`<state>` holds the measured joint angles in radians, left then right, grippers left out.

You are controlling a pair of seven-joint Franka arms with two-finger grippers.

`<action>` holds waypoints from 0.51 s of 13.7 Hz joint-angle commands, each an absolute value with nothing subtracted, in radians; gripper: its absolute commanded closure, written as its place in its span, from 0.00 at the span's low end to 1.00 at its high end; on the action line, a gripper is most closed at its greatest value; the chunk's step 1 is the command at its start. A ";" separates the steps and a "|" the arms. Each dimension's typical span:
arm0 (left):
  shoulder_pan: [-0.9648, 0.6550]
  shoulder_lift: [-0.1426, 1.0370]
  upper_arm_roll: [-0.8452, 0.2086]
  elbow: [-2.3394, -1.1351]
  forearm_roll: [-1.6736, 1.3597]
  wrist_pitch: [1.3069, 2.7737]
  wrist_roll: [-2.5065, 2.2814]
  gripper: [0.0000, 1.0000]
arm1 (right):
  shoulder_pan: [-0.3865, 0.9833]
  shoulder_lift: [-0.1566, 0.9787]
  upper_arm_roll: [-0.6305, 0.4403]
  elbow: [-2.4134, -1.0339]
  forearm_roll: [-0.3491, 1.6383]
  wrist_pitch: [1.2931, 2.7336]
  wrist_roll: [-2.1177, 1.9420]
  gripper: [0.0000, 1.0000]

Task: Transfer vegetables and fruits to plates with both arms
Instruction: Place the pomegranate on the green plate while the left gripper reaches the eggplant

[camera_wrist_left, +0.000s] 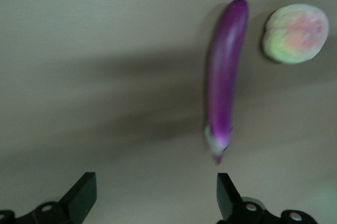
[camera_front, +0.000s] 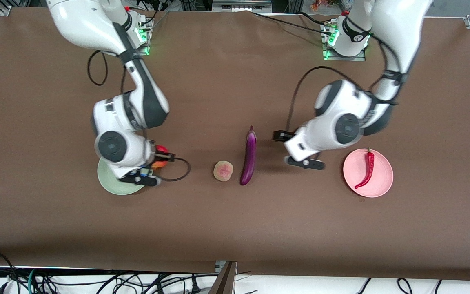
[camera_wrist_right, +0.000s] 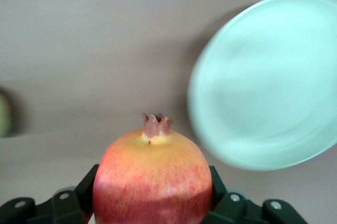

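Right gripper clamped on the red-yellow fruit, up beside the mint plate, left gripper spread wide over bare table, eggplant just ahead, pale fruit next to it, chili on the pink plate.

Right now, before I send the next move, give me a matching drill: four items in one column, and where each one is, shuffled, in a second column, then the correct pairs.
Items:
1. red chili pepper
2. red-yellow fruit
3. eggplant
4. pale round fruit

Places:
A. clamped in the right end effector, beside the green plate
B. on the bare table, on the eggplant's side toward the right arm's end
C. lying on the pink plate
D. on the table, in front of the open left end effector

Pairs: 1-C, 2-A, 3-D, 4-B
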<state>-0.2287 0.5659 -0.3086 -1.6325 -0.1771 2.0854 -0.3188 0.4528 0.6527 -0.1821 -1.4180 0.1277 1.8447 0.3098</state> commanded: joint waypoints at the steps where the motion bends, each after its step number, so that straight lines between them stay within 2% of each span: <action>1: -0.302 0.655 -0.296 -1.623 -0.158 2.245 -0.400 0.00 | 0.459 0.637 -0.296 -1.515 0.146 1.865 0.090 0.71; 3: -0.346 0.705 -0.293 -1.623 -0.156 2.362 -0.402 0.00 | 0.446 0.637 -0.336 -1.587 0.149 1.932 0.005 0.63; 4: -0.371 0.741 -0.290 -1.624 -0.158 2.429 -0.403 0.00 | 0.416 0.637 -0.336 -1.617 0.164 1.974 -0.020 0.62; 5: -0.389 0.759 -0.281 -1.624 -0.158 2.475 -0.408 0.00 | 0.399 0.638 -0.336 -1.644 0.216 2.008 -0.055 0.55; 6: -0.397 0.775 -0.267 -1.624 -0.156 2.488 -0.408 0.00 | 0.388 0.641 -0.336 -1.664 0.256 2.037 -0.099 0.36; 7: -0.406 0.787 -0.259 -1.624 -0.131 2.493 -0.408 0.03 | 0.379 0.644 -0.336 -1.670 0.274 2.049 -0.107 0.12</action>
<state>-0.3806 0.7665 -0.2872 -1.6389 -0.1694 2.4744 -0.3900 0.3920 0.6650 -0.3393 -1.6258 0.2209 2.0108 -0.0584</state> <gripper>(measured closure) 0.000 0.181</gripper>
